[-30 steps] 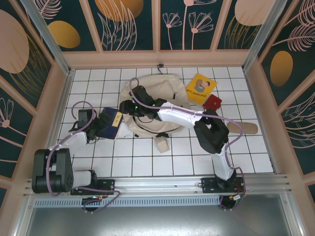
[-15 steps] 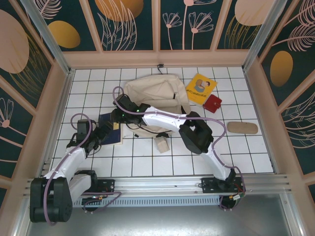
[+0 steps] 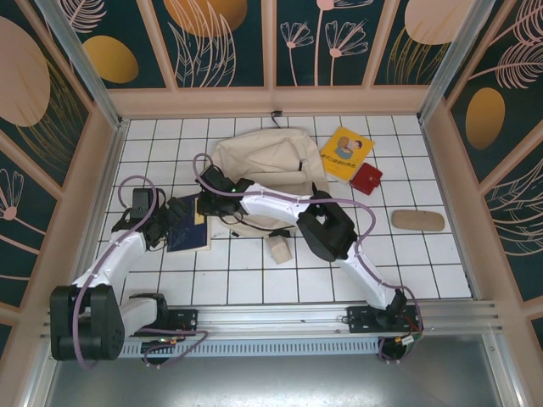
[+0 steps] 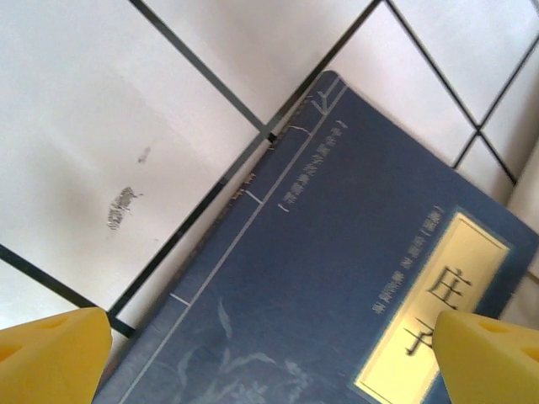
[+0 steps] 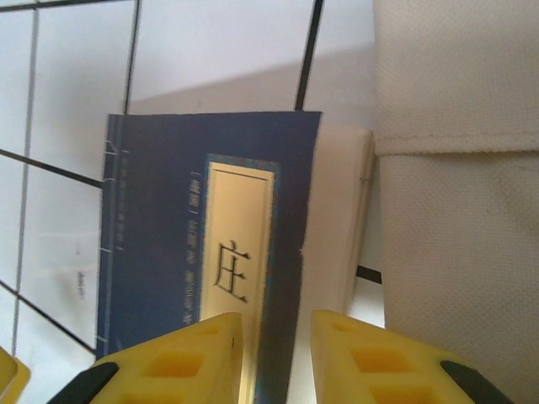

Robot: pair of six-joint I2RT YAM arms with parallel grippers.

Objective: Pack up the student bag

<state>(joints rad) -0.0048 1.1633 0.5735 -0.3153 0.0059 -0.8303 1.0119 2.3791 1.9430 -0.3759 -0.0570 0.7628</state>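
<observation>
Bag (image 3: pixel 273 163) looks soft, light and floppy; best taken by a seam. Book (image 3: pixel 188 229) lies just left of the bag. Right gripper (image 5: pixel 274 337) is part open just above its edge, left gripper (image 4: pixel 269 330) spread wide above.

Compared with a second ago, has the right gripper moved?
Yes. The right gripper moved left and nearer the arm bases, from over the bag to its left edge, above the book.
</observation>
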